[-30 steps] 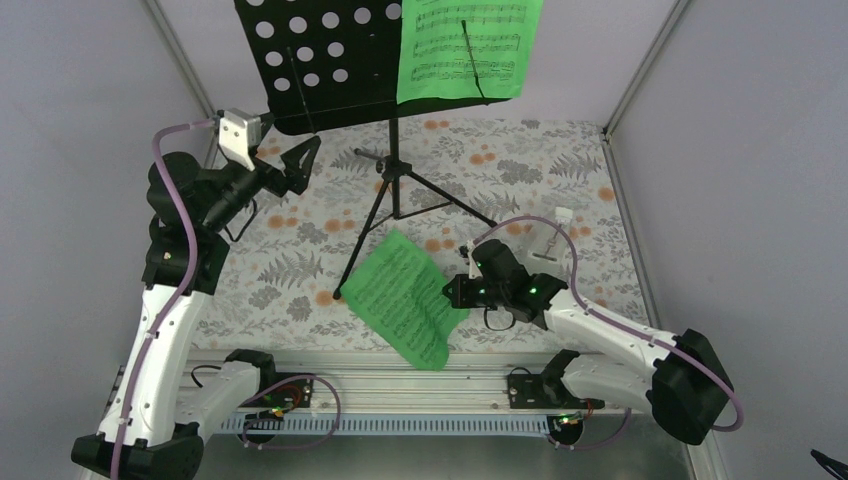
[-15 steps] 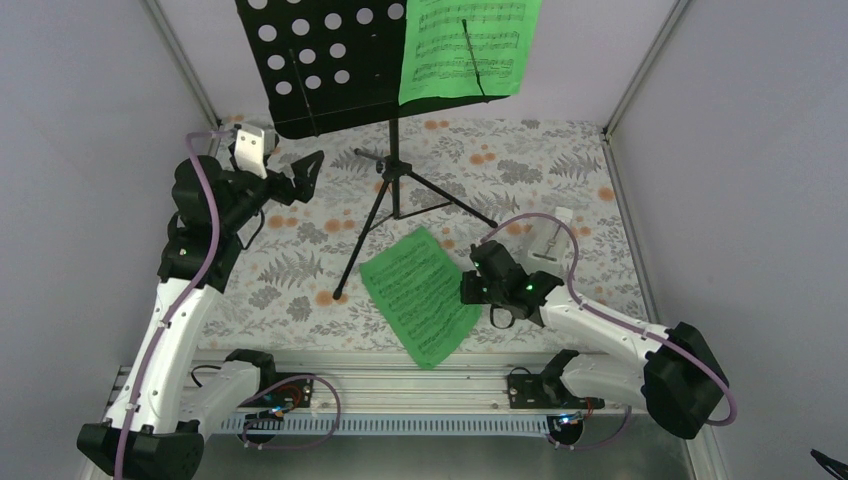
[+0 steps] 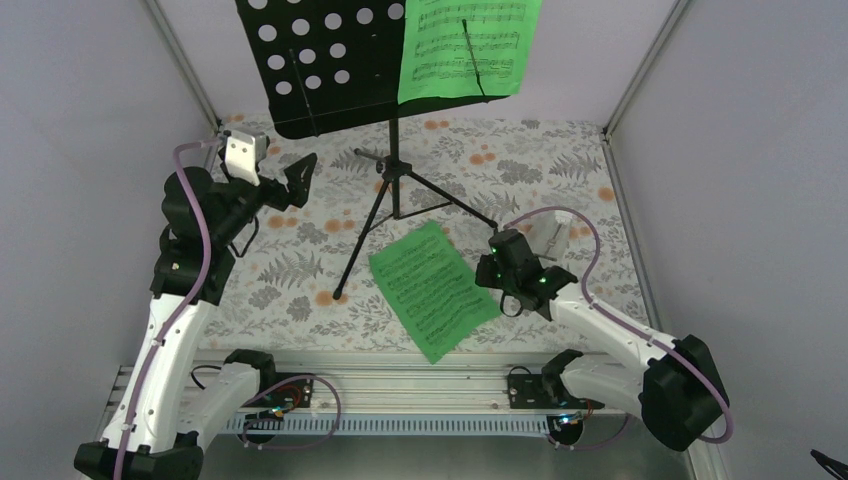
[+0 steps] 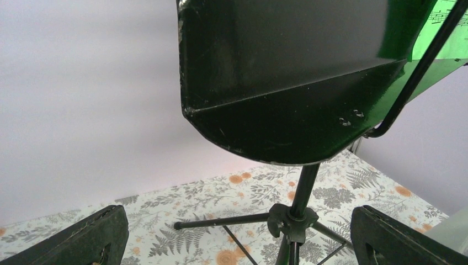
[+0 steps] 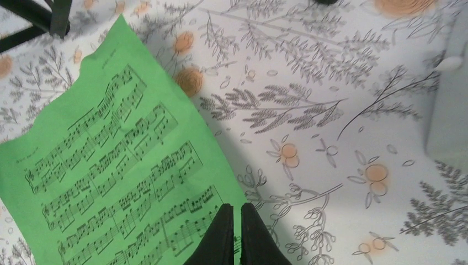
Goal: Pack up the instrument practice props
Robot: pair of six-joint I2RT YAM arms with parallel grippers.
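Observation:
The black music stand rises at the back, its tripod hub over the floral table. One green sheet-music page rests on the desk. A second green page hangs tilted over the front of the table, with my right gripper shut on its right edge. In the right wrist view the fingertips pinch that page. The white metronome stands just behind the right wrist, partly hidden. My left gripper is open and empty, left of the stand. It faces the tripod hub under the desk.
Grey walls close in the left, back and right sides of the floral table. The tripod legs spread across the middle. A metal rail with both arm bases runs along the near edge.
My right gripper has carried the loose green page to the right and a little farther back. The left arm shifted slightly and its gripper stays open.

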